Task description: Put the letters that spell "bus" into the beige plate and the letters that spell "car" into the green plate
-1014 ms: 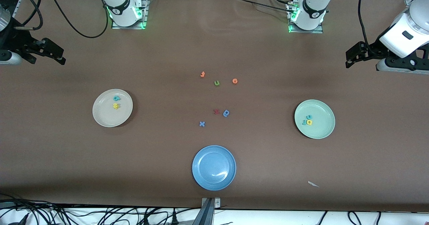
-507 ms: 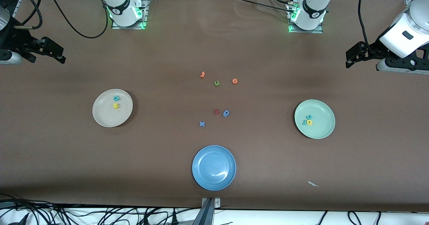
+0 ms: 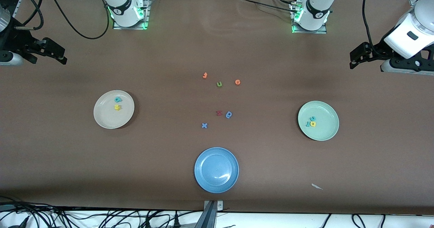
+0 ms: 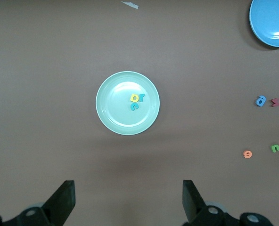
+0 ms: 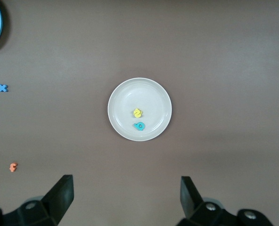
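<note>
The beige plate (image 3: 101, 114) (image 5: 122, 94) lies toward the right arm's end of the table. In it are a teal "b" (image 3: 117, 99) (image 5: 139, 125) and a yellow clump (image 3: 117, 107) (image 5: 137, 113) whose letters I cannot tell apart. The green plate (image 3: 327, 128) (image 4: 113, 113) lies toward the left arm's end and holds a teal "c" (image 3: 313, 118) (image 4: 134, 106), a yellow "a" (image 3: 313, 124) (image 4: 134, 98) and a teal "r" (image 3: 308, 124) (image 4: 141, 98). My left gripper (image 3: 353, 59) (image 4: 128, 193) and right gripper (image 3: 63, 56) (image 5: 125, 188) hang open and empty, high over their own ends of the table, waiting.
Loose letters lie mid-table: an orange one (image 3: 204, 75), a green "u" (image 3: 219, 84), another orange one (image 3: 237, 82), a dark red one (image 3: 219, 113), a blue one (image 3: 229, 114) and a blue "x" (image 3: 204, 125). A blue plate (image 3: 216, 170) sits nearest the front camera. A white scrap (image 3: 317, 186) lies nearby.
</note>
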